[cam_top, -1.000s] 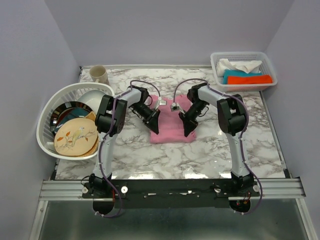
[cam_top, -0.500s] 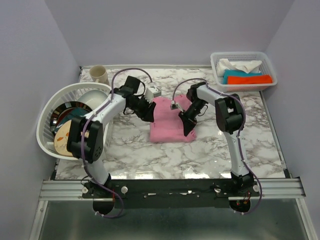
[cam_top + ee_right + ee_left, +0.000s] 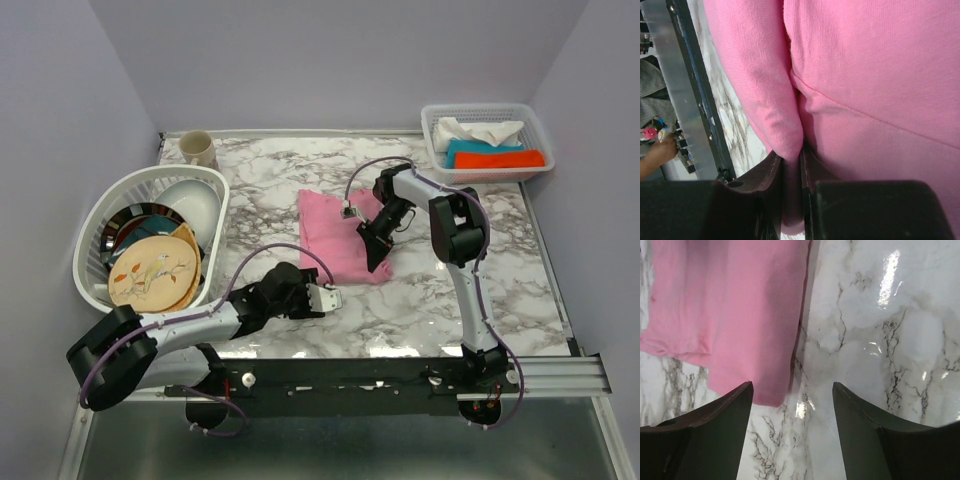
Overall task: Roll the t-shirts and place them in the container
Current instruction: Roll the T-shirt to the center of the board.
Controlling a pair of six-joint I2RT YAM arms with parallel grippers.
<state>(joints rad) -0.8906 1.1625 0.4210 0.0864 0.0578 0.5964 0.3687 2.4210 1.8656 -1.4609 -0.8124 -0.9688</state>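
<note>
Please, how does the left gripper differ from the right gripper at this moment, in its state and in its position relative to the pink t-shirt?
The left gripper is open and empty; the right gripper is shut on a fold of the pink t-shirt. The left gripper is off the shirt, over the bare marble table near its front edge; the right gripper is on the shirt's near right part. Both have dark fingers.

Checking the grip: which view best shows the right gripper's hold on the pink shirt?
Right wrist view: a fold of the t-shirt sits pinched in the right gripper. Top view shows it small; left wrist shows only loose fabric.
</note>
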